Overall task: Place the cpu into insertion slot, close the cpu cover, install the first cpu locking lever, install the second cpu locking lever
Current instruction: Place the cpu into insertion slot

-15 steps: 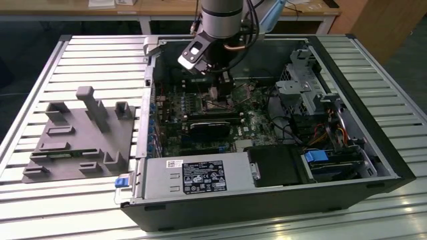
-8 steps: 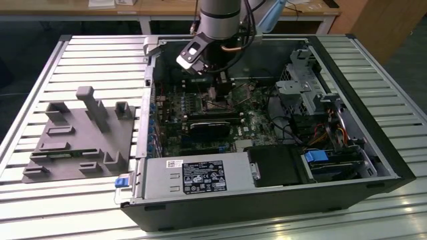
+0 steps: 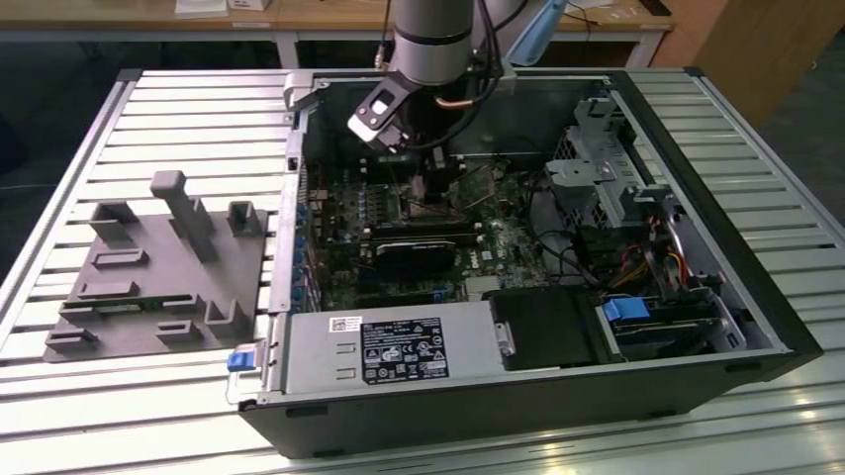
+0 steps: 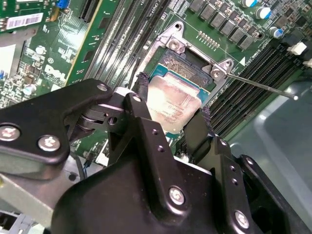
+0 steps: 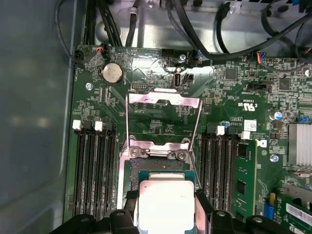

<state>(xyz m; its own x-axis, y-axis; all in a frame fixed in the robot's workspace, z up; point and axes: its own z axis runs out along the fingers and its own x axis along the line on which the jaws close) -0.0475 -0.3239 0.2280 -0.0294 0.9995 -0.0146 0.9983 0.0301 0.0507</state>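
Silver-topped chip [image 4: 170, 100] sits clamped between the two black fingers [image 4: 142, 90] of the gripper [image 4: 171, 114], one finger on each of two opposite edges. It hangs right over the socket [image 4: 189, 66], slightly off toward the gripper side, so part of the dark socket centre is exposed beyond it. Can't tell whether it is already resting in the socket or just above it.

In the first wrist view the chip [image 5: 165, 204] shows its pale metal top with a green edge around it. The cover [image 5: 163, 98] is swung up and stands open at the far side of the socket [image 5: 156, 152]. A thin lever rod [image 4: 263, 87] sticks out loose beside the socket, not latched. Long black memory slots [image 5: 92, 170] flank both sides.

In the exterior view the gripper [image 3: 429, 190] is down inside the open computer case [image 3: 528, 396], over the board [image 3: 343, 228]. A grey parts tray [image 3: 145, 267] lies on the slatted table [image 3: 79, 416] at the exterior view's left.

Handling, my read: the chip looks light, thin and rigid, with a slick lid. The underside and the socket contacts are likely fragile. Best held by the edges as now, kept level, with no squeezing on the faces.
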